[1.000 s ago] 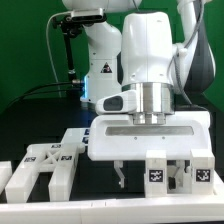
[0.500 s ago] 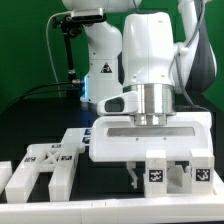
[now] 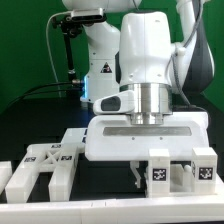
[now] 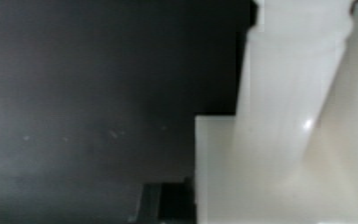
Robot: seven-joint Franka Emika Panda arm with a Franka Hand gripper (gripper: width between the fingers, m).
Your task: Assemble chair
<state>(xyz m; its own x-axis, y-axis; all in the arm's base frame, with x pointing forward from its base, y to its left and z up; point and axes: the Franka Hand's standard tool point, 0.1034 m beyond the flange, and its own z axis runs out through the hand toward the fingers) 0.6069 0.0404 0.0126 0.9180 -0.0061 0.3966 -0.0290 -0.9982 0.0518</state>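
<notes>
The chair is in separate white pieces. A tagged white chair piece [image 3: 159, 163] stands at the front, and a second tagged piece [image 3: 206, 166] stands to its right in the exterior view. A flat cross-braced panel [image 3: 50, 166] lies at the exterior view's left. My gripper [image 3: 157, 180] hangs over the first piece. One dark finger [image 3: 137, 177] sits by its left side and the other is hidden behind it. In the wrist view a white piece [image 4: 282, 150] fills one side, with a dark finger [image 4: 167, 203] against its edge. The jaws appear shut on this piece.
A white ledge [image 3: 110, 212] runs along the front of the black table [image 3: 40, 115]. My white base [image 3: 100, 70] and a dark stand [image 3: 66, 50] are behind. A green panel [image 3: 206, 60] is at the back on the exterior view's right.
The visible finger has moved inward toward the tagged piece, narrowing the jaws. Since half a second ago it has barely moved. The hand has shifted slightly.
</notes>
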